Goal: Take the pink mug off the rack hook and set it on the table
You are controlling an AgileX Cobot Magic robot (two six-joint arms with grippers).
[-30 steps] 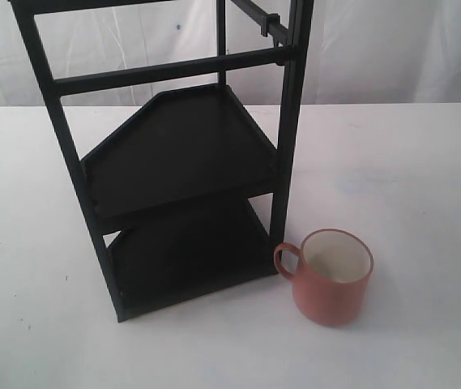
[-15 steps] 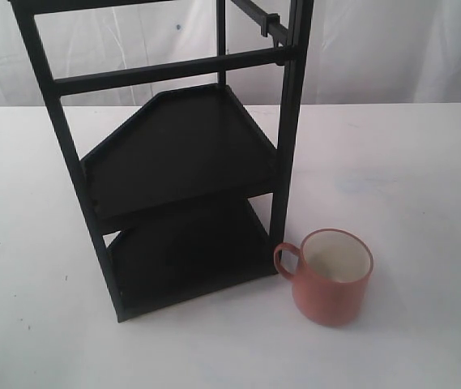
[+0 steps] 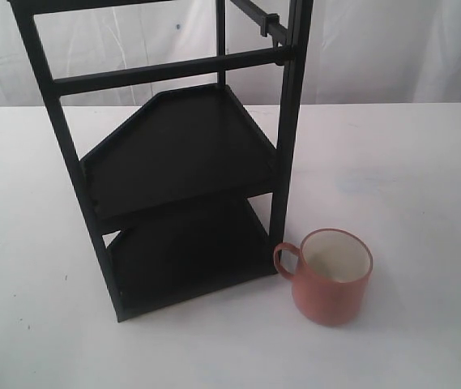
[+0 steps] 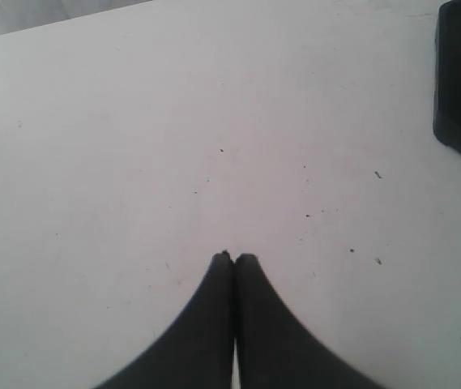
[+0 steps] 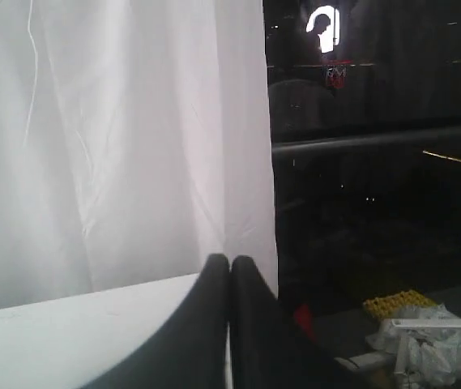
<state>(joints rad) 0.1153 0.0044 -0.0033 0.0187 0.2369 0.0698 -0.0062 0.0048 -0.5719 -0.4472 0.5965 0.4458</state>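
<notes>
The pink mug [image 3: 333, 278] stands upright on the bench [image 3: 416, 162], toward its near edge, handle just beside a post of the black rack [image 3: 173, 154]. My left gripper [image 4: 234, 258] and right gripper [image 5: 229, 259] are clenched on nothing. I judge the job finished, with only parking the arms left.

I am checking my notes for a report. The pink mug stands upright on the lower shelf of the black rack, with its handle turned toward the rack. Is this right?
Not quite. The exterior view shows the pink mug standing upright on the table beside the rack, not on its lower shelf. The handle is turned toward the rack, as you wrote.
</notes>
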